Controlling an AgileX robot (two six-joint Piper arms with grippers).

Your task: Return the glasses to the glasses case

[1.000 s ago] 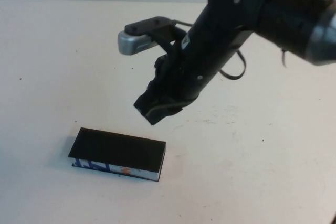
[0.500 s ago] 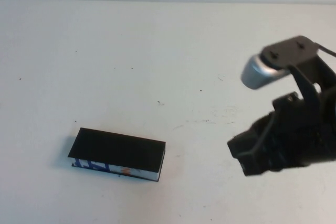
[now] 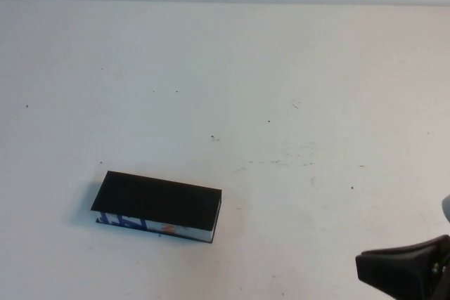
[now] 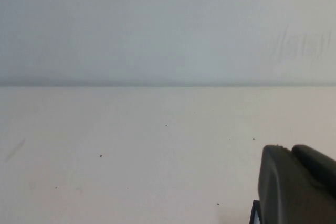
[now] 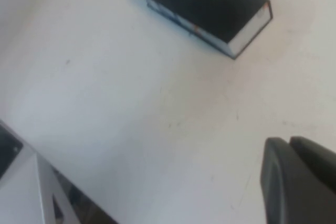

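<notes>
The glasses case (image 3: 156, 205) lies closed on the white table, left of centre and near the front, its black lid down and its white, blue and orange front edge facing me. It also shows in the right wrist view as the glasses case (image 5: 205, 9), well away from the fingers. The glasses are out of view. My right gripper (image 3: 362, 266) is well above the table's near right corner, shut, with nothing in it, far from the case. My left gripper (image 4: 286, 150) appears only in its own wrist view, shut and empty, facing bare table and the back wall.
The white tabletop (image 3: 267, 89) carries only small specks and scuff marks. In the right wrist view the table's edge (image 5: 47, 163) runs past a grey frame part (image 5: 23, 187) below it.
My right arm has pulled back from above the middle of the table, over to the near right corner, and is mostly out of the high view. The case has not moved.
</notes>
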